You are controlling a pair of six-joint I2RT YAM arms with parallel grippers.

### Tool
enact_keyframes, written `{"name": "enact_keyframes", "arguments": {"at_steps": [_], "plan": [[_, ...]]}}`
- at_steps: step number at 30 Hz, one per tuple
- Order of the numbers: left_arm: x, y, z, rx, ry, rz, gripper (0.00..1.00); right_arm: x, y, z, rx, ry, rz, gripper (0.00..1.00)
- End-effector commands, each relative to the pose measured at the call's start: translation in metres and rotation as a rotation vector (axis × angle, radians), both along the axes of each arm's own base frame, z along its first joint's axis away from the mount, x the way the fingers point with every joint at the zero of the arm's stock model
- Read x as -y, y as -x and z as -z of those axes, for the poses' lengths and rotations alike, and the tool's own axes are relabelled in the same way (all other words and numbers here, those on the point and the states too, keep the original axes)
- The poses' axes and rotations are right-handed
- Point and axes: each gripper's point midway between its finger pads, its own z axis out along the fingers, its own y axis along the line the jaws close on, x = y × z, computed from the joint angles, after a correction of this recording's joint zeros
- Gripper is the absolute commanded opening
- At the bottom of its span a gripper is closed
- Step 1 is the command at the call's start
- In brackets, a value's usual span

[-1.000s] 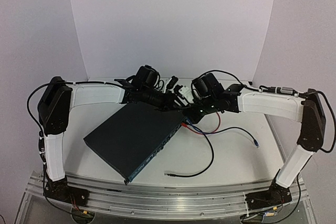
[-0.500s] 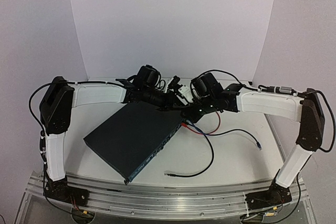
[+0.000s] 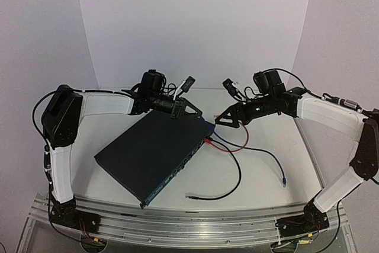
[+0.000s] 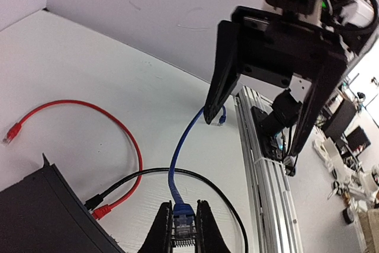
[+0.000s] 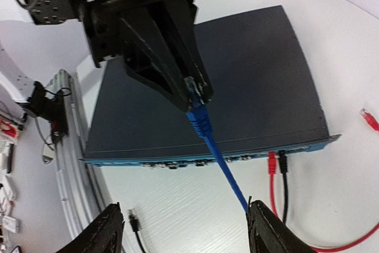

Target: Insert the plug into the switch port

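The left jaws pinch the blue plug (image 4: 182, 233) just above the far corner of the switch (image 3: 151, 152). The switch lies flat on the table (image 3: 260, 194) with its port row facing the right arm. The right jaws are spread wide and hold nothing, so a push on the plug could slide the unbraced switch. The blue cable (image 5: 228, 176) trails off to the right and may drag the plug askew in the pinch. The red cable (image 5: 272, 163) and black cable (image 5: 283, 163) sit in nearby ports and could snag. I cannot quite tell which way the clip faces, so a wrong-way entry is possible.
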Motion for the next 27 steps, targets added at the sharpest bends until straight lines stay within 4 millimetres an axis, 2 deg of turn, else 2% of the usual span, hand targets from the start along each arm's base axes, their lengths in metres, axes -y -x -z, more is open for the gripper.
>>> {"name": "enact_keyframes", "arguments": {"at_steps": [1,4,10,15,21,27], "plan": [[-0.009,0.048,-0.067,0.288,0.174,0.231,0.00,-0.017,0.037,-0.031,-0.080,-0.178,-0.196,0.65],[-0.016,0.059,-0.080,0.361,0.222,0.255,0.00,-0.019,0.036,-0.029,-0.086,-0.193,-0.230,0.62],[-0.025,0.074,-0.093,0.436,0.264,0.291,0.00,-0.026,0.032,-0.029,-0.042,-0.225,-0.289,0.60],[-0.024,0.070,-0.095,0.438,0.261,0.274,0.00,-0.039,0.022,-0.037,-0.043,-0.304,-0.312,0.57],[-0.020,0.062,-0.093,0.417,0.248,0.233,0.00,-0.044,0.018,-0.050,0.010,-0.368,-0.318,0.56],[-0.019,0.061,-0.094,0.407,0.254,0.228,0.00,-0.052,0.019,-0.043,-0.037,-0.387,-0.359,0.51]]}}
